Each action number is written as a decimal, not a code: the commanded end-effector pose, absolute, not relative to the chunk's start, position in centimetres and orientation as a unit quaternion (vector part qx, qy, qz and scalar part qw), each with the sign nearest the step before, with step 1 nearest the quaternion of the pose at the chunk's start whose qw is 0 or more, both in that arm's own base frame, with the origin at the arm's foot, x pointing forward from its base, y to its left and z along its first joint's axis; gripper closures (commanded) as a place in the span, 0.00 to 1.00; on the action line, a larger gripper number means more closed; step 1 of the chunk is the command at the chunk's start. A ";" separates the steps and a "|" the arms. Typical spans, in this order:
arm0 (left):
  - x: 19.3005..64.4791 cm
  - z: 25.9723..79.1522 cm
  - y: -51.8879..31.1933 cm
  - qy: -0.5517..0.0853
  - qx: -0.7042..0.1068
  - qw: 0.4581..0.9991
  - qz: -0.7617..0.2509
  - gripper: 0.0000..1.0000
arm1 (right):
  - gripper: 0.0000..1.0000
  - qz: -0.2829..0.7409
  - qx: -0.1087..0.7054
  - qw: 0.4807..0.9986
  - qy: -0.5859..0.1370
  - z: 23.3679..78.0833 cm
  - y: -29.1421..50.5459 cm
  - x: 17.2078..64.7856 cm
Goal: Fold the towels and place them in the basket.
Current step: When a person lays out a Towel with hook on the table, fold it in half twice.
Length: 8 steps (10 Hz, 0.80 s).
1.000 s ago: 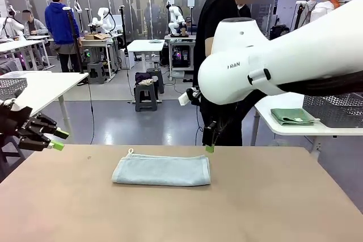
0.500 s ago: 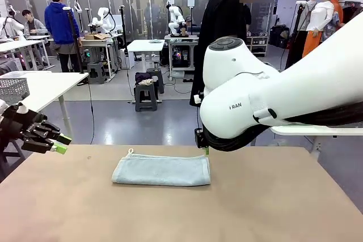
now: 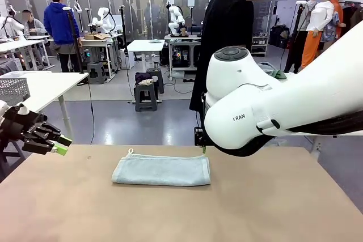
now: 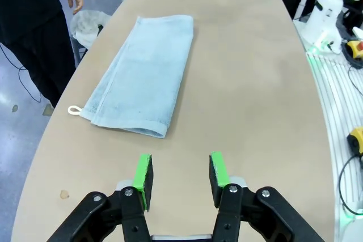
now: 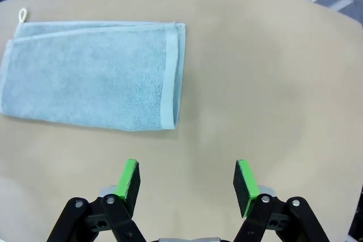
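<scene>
Blue-grey towel [image 3: 161, 170], one, folded on table [image 3: 283, 208]; left claw [image 4: 180, 164] half open and right claw [image 5: 187, 169] wide.

A light blue-grey towel [image 5: 93, 75] lies folded into a long flat rectangle on the tan desk [image 5: 272, 72], toward the upper left, with a small white loop [image 5: 22, 13] at its far left corner. The right gripper [image 5: 187, 169] hovers above bare desk, its green-padded fingers [image 5: 128, 178] spread wide and empty, near the towel's right end.

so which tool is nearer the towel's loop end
The left tool, facing the looped end of the towel; the right tool is by the opposite, loopless end.
</scene>
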State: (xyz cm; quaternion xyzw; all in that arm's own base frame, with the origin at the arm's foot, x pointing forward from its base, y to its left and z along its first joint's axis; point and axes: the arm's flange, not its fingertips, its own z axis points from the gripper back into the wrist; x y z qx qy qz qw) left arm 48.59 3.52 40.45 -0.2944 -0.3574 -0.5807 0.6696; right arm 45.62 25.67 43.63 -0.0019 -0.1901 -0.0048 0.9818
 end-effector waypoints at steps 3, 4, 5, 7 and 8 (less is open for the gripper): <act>48.5 40.8 3.6 -0.361 -0.292 0.667 -0.582 0.48 | 0.16 -0.031 0.049 0.987 -0.148 42.8 24.5 47.6; 48.5 40.8 3.6 -0.361 -0.292 0.667 -0.582 0.48 | 0.16 -0.039 0.024 0.984 -0.169 42.8 24.9 46.4; 48.5 40.8 3.6 -0.361 -0.292 0.667 -0.582 0.48 | 0.16 -0.039 0.024 0.984 -0.169 42.8 24.9 46.4; 48.5 40.8 3.6 -0.361 -0.292 0.667 -0.582 0.48 | 0.16 -0.039 0.024 0.984 -0.169 42.8 24.9 46.4; 48.5 40.8 3.6 -0.361 -0.292 0.667 -0.582 0.48 | 0.16 -0.039 0.024 0.984 -0.169 42.8 24.9 46.4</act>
